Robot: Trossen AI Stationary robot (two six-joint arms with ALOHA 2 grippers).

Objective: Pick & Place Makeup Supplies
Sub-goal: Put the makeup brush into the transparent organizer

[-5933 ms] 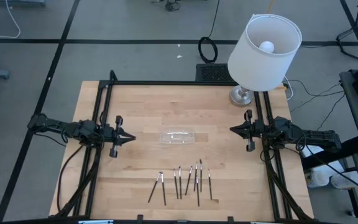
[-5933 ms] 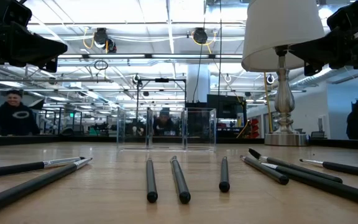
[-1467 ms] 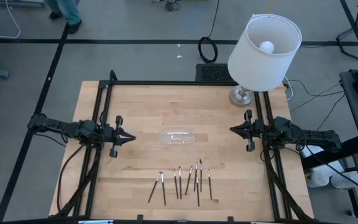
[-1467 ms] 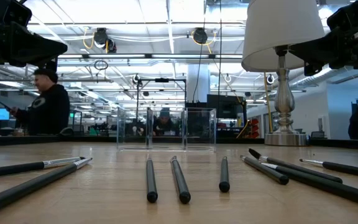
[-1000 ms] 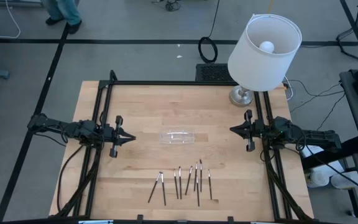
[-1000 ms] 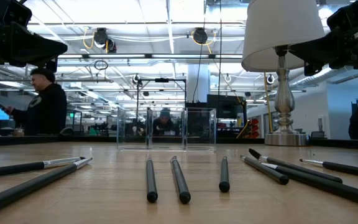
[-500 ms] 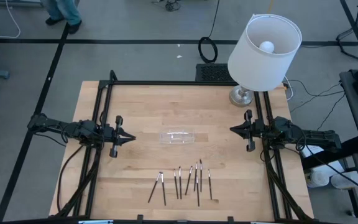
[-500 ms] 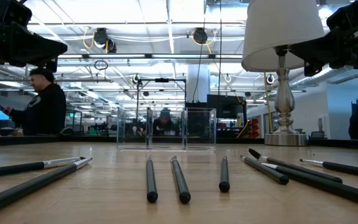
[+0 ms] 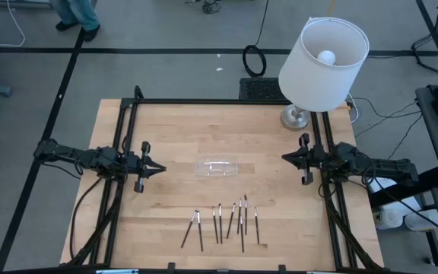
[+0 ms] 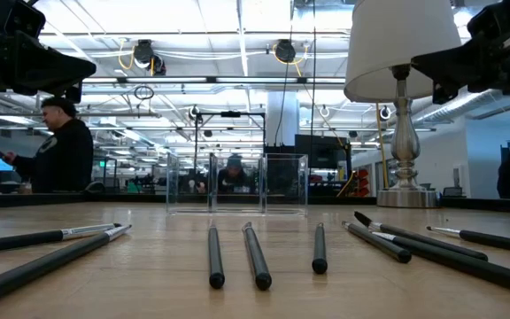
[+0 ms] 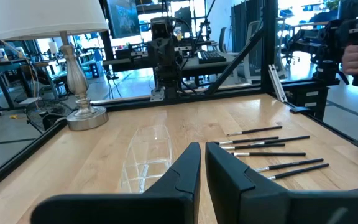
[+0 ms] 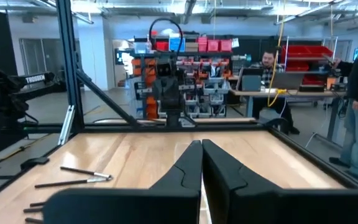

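- Dark metal arms reach in level from either side of the worktop (image 9: 173, 129), their tips pointing at each other across its middle.
- Left tool (image 9: 160, 167) hovers above the wood at the left side — its two fingers (image 11: 185, 171) lie almost together, with a narrow slit between them and nothing in it.
- Right tool (image 9: 284, 158) hangs at the right side, just in front of the lamp base; its fingers (image 12: 188, 168) are likewise nearly closed and hold nothing.
- Both tools stay well apart from the makeup supplies (image 9: 226, 224) — thin dark sticks, some with pale or silvery tips, lying roughly side by side on the near strip of the worktop, between the two arms and toward the front edge.
- From the low view the sticks (image 10: 257, 255) rest flat on the wood, fanned outward on each side.
- Clear plastic tray (image 9: 217, 167) sits at the worktop's centre, between the two tools and behind the sticks; it looks empty.
- Table lamp (image 9: 324, 62) with a white shade and silvery stem stands at the far right corner.
- Worktop is pale wooden planks framed by black rails (image 9: 124, 137); black cables run down from each arm.
- Beyond it lies a grey floor with a coiled cable (image 9: 254, 58) and an open workshop room; a person (image 10: 65, 155) in dark clothes stands at the left in the low view.
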